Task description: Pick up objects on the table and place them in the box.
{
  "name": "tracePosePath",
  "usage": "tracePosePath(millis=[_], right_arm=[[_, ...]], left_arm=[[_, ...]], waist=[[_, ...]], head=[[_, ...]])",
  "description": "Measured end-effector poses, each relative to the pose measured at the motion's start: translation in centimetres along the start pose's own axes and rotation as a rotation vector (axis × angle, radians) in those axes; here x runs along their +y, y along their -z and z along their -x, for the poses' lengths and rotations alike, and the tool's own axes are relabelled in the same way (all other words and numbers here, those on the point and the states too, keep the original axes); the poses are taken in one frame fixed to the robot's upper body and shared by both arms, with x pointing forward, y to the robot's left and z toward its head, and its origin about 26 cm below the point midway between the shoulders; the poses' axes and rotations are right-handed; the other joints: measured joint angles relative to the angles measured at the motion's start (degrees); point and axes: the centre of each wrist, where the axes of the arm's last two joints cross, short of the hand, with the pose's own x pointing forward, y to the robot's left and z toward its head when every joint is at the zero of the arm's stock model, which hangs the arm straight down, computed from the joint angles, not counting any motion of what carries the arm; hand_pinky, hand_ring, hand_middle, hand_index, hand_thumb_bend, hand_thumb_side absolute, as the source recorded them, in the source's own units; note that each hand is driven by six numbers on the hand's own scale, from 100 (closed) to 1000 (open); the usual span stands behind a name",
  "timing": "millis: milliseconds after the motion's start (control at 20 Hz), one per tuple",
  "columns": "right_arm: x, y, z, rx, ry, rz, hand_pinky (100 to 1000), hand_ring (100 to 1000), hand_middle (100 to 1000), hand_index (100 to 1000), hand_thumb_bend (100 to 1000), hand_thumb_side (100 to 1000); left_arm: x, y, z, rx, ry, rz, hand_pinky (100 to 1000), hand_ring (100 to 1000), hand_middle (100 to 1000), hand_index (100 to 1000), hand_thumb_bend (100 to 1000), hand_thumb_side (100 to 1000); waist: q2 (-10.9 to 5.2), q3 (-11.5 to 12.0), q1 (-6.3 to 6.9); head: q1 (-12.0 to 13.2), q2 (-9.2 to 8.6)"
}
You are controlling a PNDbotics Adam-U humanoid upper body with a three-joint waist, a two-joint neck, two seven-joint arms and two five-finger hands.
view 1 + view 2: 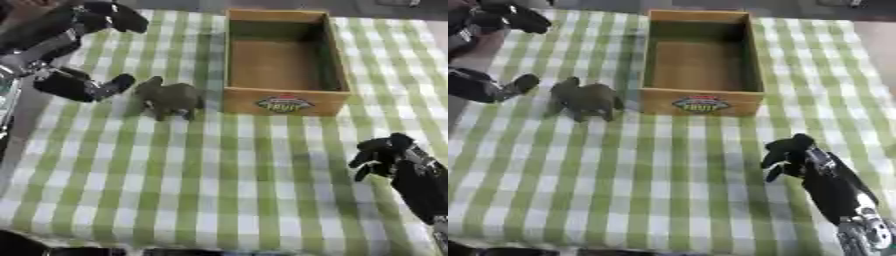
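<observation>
Your target, the grey-brown elephant figure (171, 99), stands upright on the green-and-white checked cloth (219, 175) covering the counter, just left of the wooden box (284, 102) and close to its front left corner, though you cannot tell from here whether the two touch. The box sits toward the far middle of the cloth, open at the top, with nothing visible inside and a colourful fruit label on its front wall. Your left robot hand (83, 82) hovers just left of the elephant, spread wide: one dark fingertip (122, 81) lies near the figure's head end, while other fingers reach up and over toward the far edge of the cloth. It holds nothing. Your right robot hand (794, 155) shows near the lower right, over the cloth and well apart from both the elephant and the box; its dark fingers are curled inward and hold nothing, with the forearm running off toward the lower right corner.
</observation>
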Motion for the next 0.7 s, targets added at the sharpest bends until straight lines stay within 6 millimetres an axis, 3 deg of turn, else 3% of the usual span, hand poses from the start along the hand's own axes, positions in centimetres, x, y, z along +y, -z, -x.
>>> tracePosePath(millis=[700], right_arm=[[0.1,-0.1,0.1,0.007,0.004,-0.004,483,612,546,702,100,974]], left_arm=[[-2.4,2.3,3.6,0.08,-0.001,0.136,772,815,784,872,333,132]], waist=[[-0.08,-0.11,-0.15]], head=[[0.51,0.45]])
